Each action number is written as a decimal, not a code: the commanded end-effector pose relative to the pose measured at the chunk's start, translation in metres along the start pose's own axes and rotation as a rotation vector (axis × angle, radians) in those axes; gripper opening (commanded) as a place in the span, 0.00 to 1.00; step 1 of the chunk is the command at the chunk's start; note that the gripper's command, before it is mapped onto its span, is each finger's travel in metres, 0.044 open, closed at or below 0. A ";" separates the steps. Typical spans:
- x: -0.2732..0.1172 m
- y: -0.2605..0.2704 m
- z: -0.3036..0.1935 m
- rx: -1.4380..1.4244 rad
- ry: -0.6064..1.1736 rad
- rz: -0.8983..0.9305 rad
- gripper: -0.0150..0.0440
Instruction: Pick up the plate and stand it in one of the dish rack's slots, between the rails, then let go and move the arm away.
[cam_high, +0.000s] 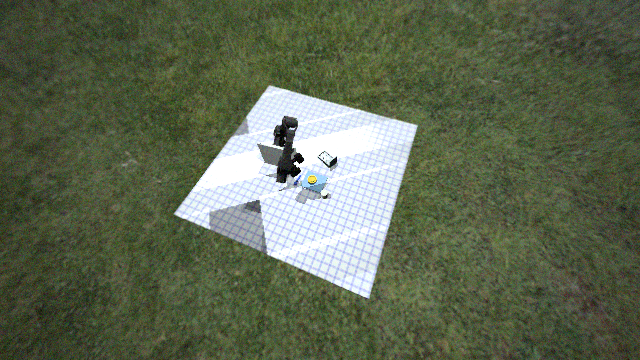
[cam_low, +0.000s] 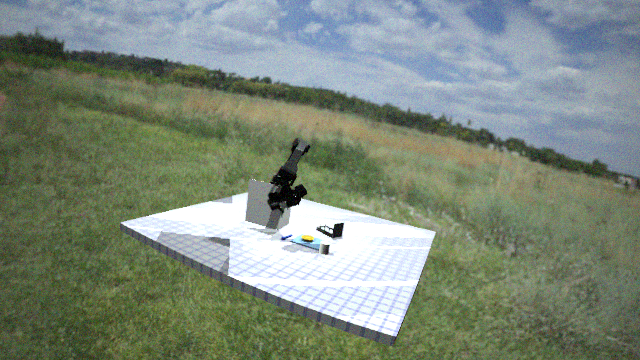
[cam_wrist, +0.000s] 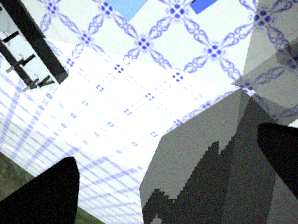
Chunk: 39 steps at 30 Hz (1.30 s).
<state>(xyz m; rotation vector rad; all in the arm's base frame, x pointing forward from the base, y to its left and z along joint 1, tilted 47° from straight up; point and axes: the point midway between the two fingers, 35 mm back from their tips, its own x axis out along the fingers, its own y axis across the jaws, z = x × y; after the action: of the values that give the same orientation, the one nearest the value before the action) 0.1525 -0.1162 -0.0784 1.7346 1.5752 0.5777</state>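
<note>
The plate (cam_high: 320, 184) (cam_low: 313, 244) is small, yellow and round. It lies flat on a light blue square on the checkered board (cam_high: 325, 240) (cam_low: 350, 285). The black dish rack (cam_high: 327, 159) (cam_low: 334, 230) stands a little behind it, apart from it; its dark bar shows at the left of the wrist view (cam_wrist: 33, 36). My gripper (cam_high: 284, 179) (cam_low: 274, 222) (cam_wrist: 170, 150) is open and empty. It hangs low over the board just left of the plate, pointing down, with checkered surface and part of the grey block in view between the fingers.
A blue pen (cam_high: 297, 180) (cam_low: 286, 237) lies between the gripper and the plate. A small grey cylinder (cam_high: 325, 194) (cam_low: 324, 248) stands at the blue square's front corner. A grey block (cam_high: 270, 152) (cam_low: 257, 202) stands behind the arm. Grass surrounds the board.
</note>
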 end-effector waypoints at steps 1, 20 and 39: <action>0.000 0.000 0.000 -0.004 -0.001 -0.004 0.93; -0.021 0.059 0.043 -0.448 -0.124 -0.432 0.93; 0.007 0.090 0.082 -0.705 -0.175 -0.632 0.93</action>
<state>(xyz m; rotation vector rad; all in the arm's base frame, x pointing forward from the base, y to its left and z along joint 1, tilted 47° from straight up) 0.2674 -0.1502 -0.0430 0.6929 1.4365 0.5322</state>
